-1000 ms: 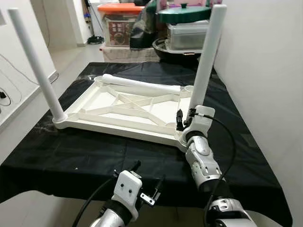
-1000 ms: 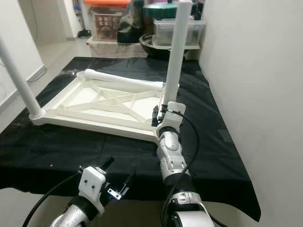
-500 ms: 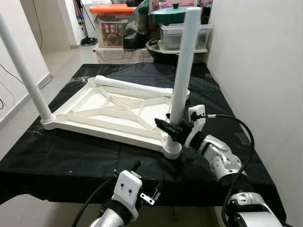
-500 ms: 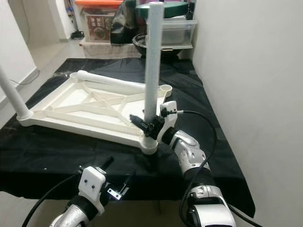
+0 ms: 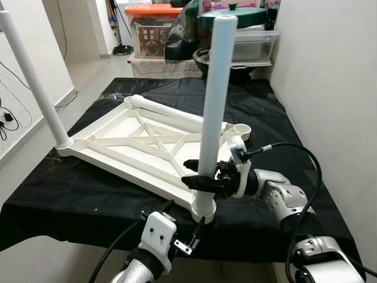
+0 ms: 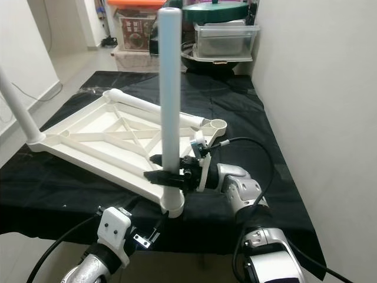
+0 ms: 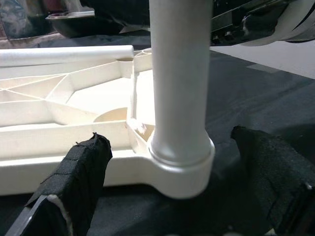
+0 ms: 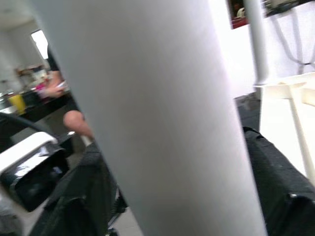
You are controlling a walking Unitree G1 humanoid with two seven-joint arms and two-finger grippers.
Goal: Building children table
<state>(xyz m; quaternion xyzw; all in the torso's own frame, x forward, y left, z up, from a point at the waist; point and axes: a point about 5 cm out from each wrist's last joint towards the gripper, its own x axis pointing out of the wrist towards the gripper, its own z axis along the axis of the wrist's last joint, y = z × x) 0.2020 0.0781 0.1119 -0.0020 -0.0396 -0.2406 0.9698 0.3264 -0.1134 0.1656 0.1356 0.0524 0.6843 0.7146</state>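
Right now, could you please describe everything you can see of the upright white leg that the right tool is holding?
The near leg is a plain white tube, smooth plastic by its look, standing upright in the round corner socket of the upside-down tabletop on the black cloth. The right tool clasps it low down, just above the socket. The left tool sits open at its base.

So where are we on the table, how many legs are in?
Two legs stand upright in corner sockets of the upturned tabletop: the far-left leg and the near leg. The right gripper is shut on the near leg low down; the left gripper waits open at its socket. A third leg lies loose on the frame, and the far-right socket is empty.
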